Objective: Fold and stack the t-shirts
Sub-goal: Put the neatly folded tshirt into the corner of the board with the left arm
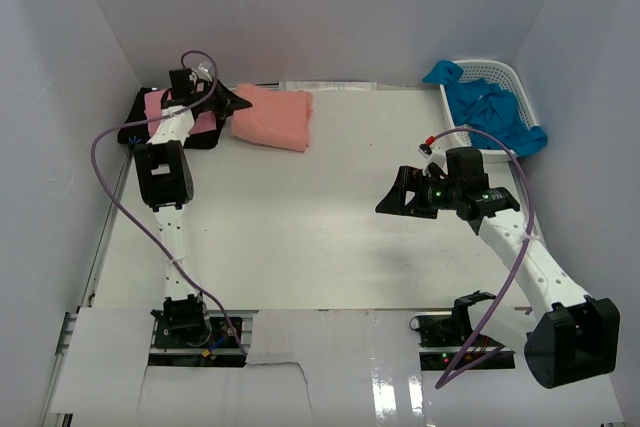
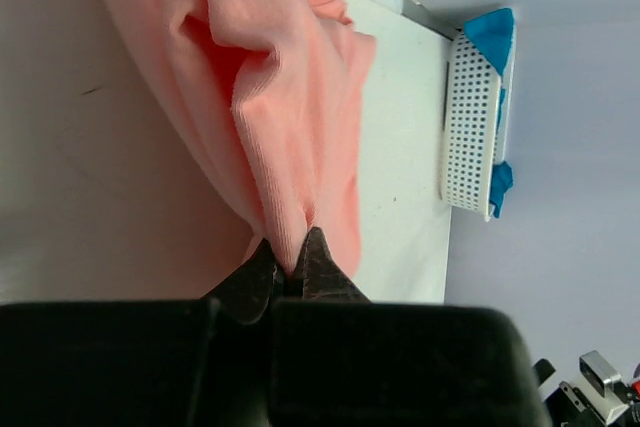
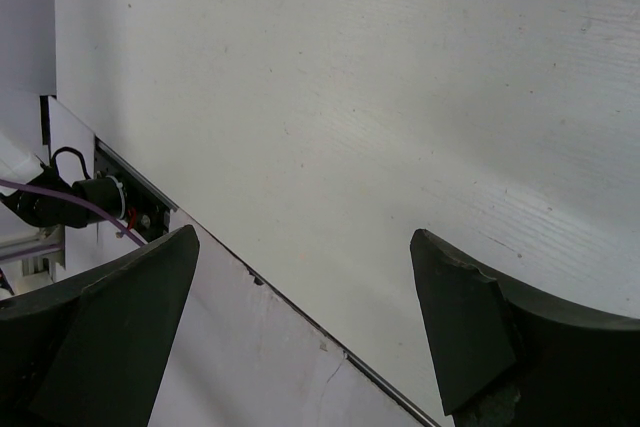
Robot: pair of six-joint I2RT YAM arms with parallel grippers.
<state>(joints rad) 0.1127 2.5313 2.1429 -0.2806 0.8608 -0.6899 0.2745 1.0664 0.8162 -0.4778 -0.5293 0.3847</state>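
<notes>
Overall: bright, even, diffuse light from above; the white walls [image 1: 320, 7] and tabletop [image 1: 300, 207] bounce it back.
Shadows: one faint, soft patch on the tabletop beneath my right gripper [image 1: 408, 194], toward the near edge.
Glare: a wet-looking sheen on the glossy strip [image 1: 400, 397] along the near edge.
Left wrist: my left gripper [image 2: 291, 255] is flat black, detail lost; the salmon t-shirt [image 2: 290, 97] is sharp, shaded inside its fold.
Right wrist: my fingers [image 3: 110, 327] are dark and slightly soft.

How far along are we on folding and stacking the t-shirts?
Done: a pink shirt lies on a black shirt at the far left. In hand: the left gripper pinches the folded salmon shirt beside them. To do: blue shirts bunched in the basket; the right gripper is open, empty.
</notes>
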